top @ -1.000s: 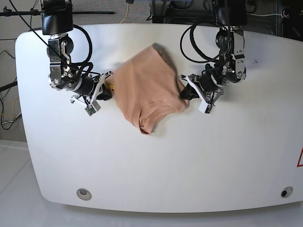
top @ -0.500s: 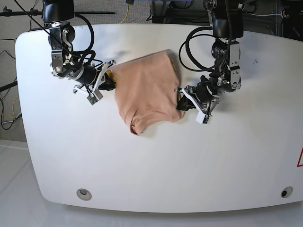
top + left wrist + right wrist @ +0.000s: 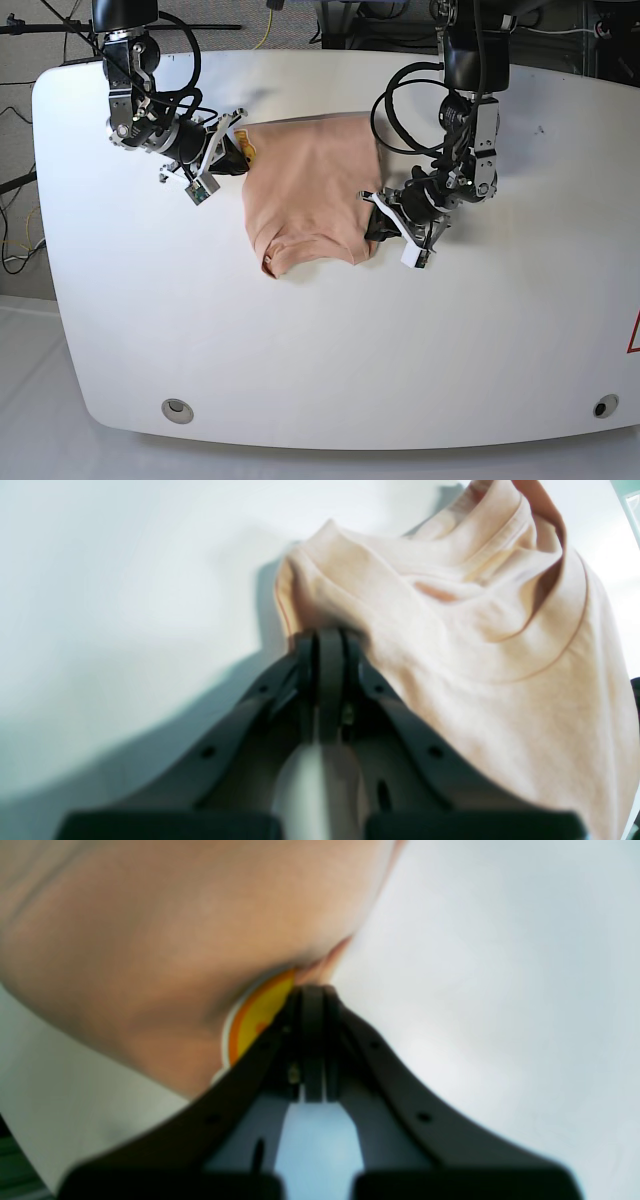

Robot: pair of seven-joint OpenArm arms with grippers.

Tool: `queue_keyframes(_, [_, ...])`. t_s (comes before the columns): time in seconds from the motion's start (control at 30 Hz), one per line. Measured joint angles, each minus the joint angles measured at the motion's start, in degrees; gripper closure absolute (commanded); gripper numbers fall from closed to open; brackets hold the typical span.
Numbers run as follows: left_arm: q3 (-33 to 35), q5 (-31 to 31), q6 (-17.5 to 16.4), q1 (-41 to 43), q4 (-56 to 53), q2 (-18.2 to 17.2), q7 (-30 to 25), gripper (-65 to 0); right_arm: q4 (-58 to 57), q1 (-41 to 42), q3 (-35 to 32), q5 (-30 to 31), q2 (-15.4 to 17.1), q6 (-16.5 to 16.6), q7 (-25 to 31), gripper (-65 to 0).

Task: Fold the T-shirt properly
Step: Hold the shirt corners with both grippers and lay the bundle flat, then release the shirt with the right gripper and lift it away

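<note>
T-shirt (image 3: 312, 190) swung squarer on the table (image 3: 500, 330) — left claw (image 3: 376, 228), right claw (image 3: 236, 155) still clamped on it

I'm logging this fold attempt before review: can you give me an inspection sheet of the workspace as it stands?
Surface: white table, bare apart from the shirt; two small round fittings near its front edge.
Job's things: T-shirt, peach, bunched and wrinkled, stretched between both grippers; part of a yellow print shows at the right gripper.
Clutter: nothing seen.
Grippers: left gripper shut on the shirt's edge; right gripper shut on the shirt beside the print.
Cables: black cables loop along both arms, clear of the shirt.
Surroundings: more cables and dark equipment behind the table; pale floor in front.
</note>
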Motion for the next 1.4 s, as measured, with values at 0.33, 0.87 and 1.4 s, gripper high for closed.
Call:
queue_keyframes(0.33, [0.04,1.33,0.24,0.83,3.74,-0.66,2.29,0.0,3.54,-0.63,6.58,-3.15,0.76,-0.48,-4.81,0.0])
queue_keyframes(0.87, [-4.74,1.55,0.55,8.35,33.24,-3.02,2.32,0.0,17.77,-4.94,5.09,-3.89,-0.37,-1.09,-13.14,0.0])
queue_keyframes(1.4, [-6.1,1.49,0.35,15.21,38.6,-5.49,3.26,0.0,24.35,-7.98,-5.99,-3.02,-1.11,-0.85,-14.58,0.0])
